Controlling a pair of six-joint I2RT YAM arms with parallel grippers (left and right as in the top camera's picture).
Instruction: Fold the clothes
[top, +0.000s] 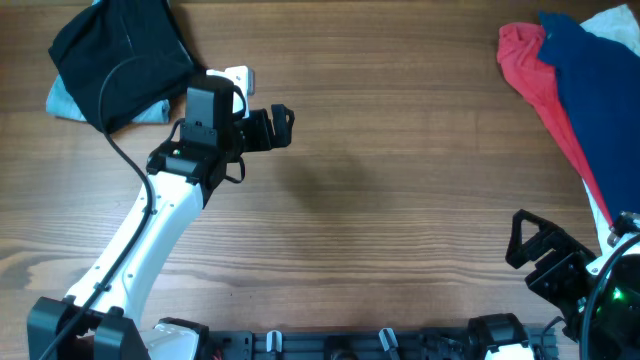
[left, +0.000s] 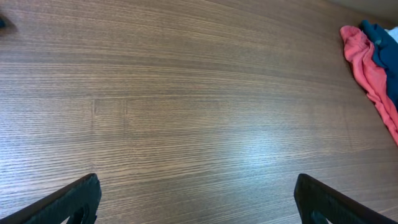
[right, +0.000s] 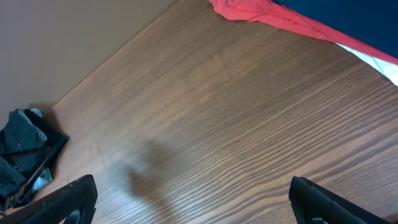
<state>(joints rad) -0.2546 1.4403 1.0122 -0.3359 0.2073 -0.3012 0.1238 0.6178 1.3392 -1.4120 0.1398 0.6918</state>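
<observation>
1. The clothes (top: 120, 55) lie at the far-left corner of the table (top: 400, 180) as a compact black bundle, on top of light-blue denim (top: 62, 100).
2. The left gripper (top: 278, 127) hangs over bare wood just beside the bundle, jaws wide apart and empty. The right gripper (top: 518, 242) sits at the near-right edge, also spread and empty.
3. Judgement: the bundle looks folded already and set aside, so this step reads as a retreat or a pause, with no grasp in hand.
4. Next move, if any: check the edges for squareness. Otherwise reach across to the red garment (top: 530, 60) and the navy garment (top: 590, 70), bunched together at the far right.
5. Orientation: one corner points towards the near edge. Long axis uncertain, because the frame cuts off the top of the bundle.
</observation>
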